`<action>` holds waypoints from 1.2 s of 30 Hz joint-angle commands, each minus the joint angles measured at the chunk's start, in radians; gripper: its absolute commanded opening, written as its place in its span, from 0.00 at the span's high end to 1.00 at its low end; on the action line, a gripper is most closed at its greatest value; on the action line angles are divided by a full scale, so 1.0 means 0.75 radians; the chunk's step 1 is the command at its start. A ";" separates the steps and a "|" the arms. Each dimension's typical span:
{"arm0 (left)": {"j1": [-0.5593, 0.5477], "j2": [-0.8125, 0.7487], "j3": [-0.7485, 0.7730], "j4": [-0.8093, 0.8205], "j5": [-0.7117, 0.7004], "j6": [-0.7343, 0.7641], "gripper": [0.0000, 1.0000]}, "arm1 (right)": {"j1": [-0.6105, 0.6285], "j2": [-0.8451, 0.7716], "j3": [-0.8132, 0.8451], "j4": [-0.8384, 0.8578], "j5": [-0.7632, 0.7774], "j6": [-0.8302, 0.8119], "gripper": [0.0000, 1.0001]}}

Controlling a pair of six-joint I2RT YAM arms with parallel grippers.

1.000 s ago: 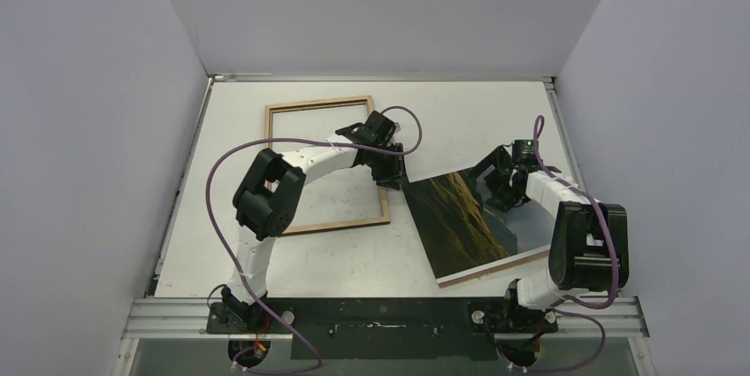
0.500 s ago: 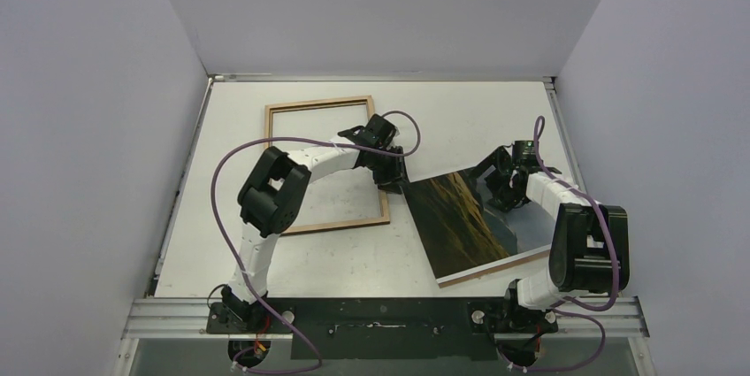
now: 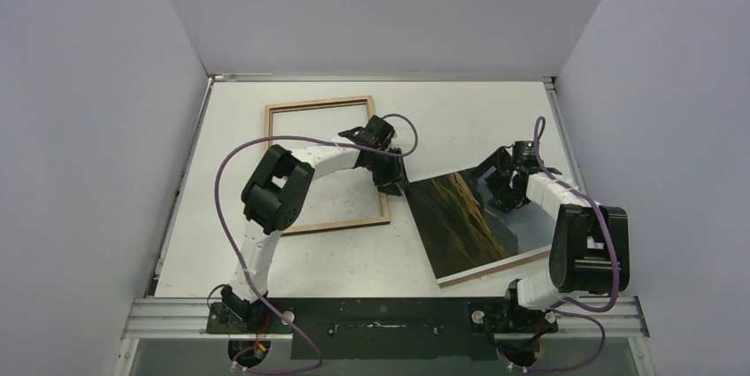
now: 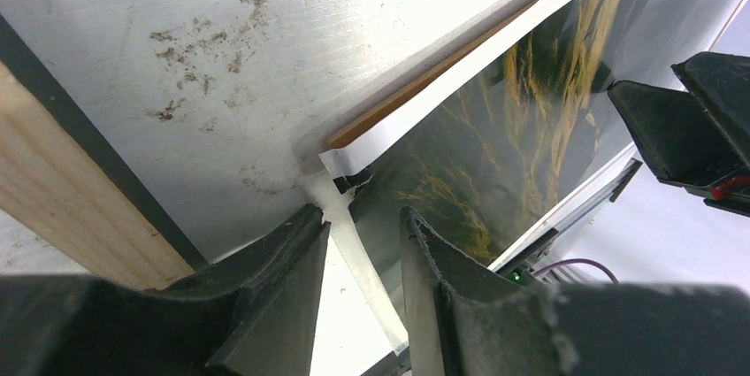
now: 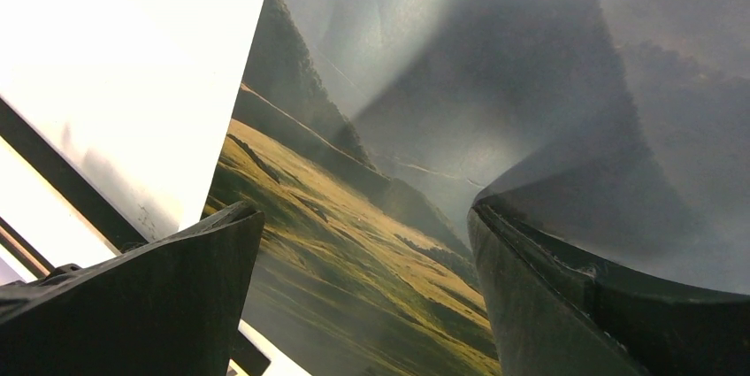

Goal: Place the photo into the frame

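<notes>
Top view:
- The frame (image 3: 318, 103) lies flat, wood side up, left of centre on the desk (image 3: 460, 115).
- The photo (image 3: 455, 217) lies to its right, turned askew. It rests on a brown backing board (image 3: 495, 268), whose edge shows along the near side.
- The left claw (image 3: 394, 185) is down at the photo's far-left corner, just beside the frame's right rim.
- The right claw (image 3: 497, 192) hangs over the photo's far right part.

Left wrist view:
- The left claw's fingers (image 4: 283, 279) stand a narrow gap apart.
- The photo's white-bordered corner reaches into that gap, a little raised off the board's corner.
- The fingers are not pressed onto it.
- The frame's wood rim with its black edge runs along the left, near the corner but apart from it.

Right wrist view:
- The right claw's fingers (image 5: 601, 305) are spread wide over the print, with olive hills and grey mountains filling the space between them.
- Nothing is held.
- I cannot tell whether the tips touch the glossy surface.
</notes>
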 commanded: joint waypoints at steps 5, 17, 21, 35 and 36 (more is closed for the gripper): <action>0.007 0.020 0.047 0.069 0.051 -0.020 0.66 | -0.002 0.017 -0.075 -0.134 0.088 -0.018 0.09; 0.043 -0.048 -0.025 -0.024 -0.104 0.090 0.70 | -0.002 -0.001 -0.067 -0.139 0.084 -0.034 0.10; 0.032 -0.086 -0.085 -0.045 -0.153 0.129 0.71 | -0.002 0.002 -0.073 -0.135 0.085 -0.027 0.11; -0.079 -0.192 -0.192 -0.044 -0.160 0.172 0.70 | 0.034 -0.065 -0.002 -0.192 0.104 -0.084 0.12; -0.105 -0.214 -0.200 -0.060 -0.179 0.172 0.68 | 0.040 -0.084 0.028 -0.228 0.121 -0.098 0.12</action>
